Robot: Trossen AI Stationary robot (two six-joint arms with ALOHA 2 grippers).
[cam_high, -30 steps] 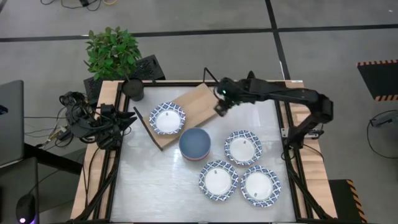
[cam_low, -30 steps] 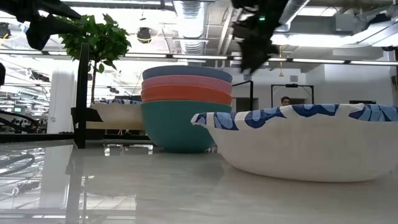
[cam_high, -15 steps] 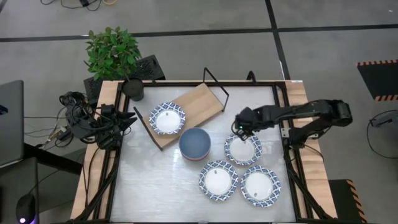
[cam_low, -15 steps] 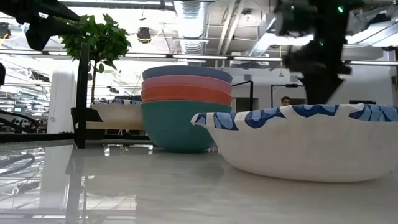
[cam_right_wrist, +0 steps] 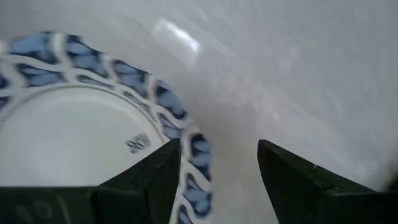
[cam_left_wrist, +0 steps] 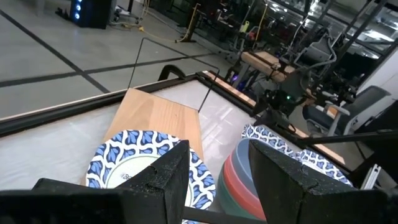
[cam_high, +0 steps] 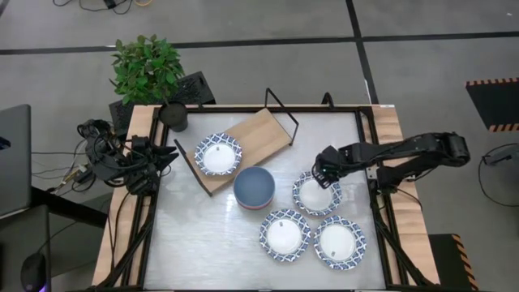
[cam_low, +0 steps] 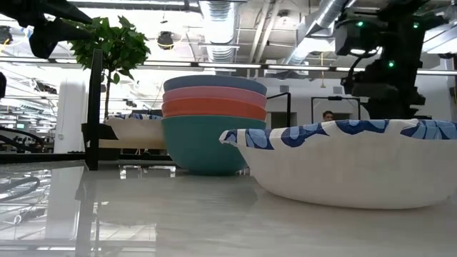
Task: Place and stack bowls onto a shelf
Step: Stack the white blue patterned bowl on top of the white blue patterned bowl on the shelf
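Note:
My right gripper is open and hovers over the far rim of a blue-patterned bowl on the table's right side. In the right wrist view one finger stands over that rim and the other over bare table. Two more patterned bowls rest on the table nearer the front. A fourth patterned bowl sits on the wooden shelf. The stack of plain bowls, blue on top and teal at the bottom, stands beside the shelf. My left gripper waits open at the table's left edge.
A potted plant stands at the far left corner. The shelf's black wire legs rise at its far end. Cables lie off the left edge. Bare tabletop shows at the near left.
My right gripper has swung from above the shelf's far end toward the table's right and near side, coming down over the far rim of the patterned bowl there. The bowls and the shelf have stayed where they were.

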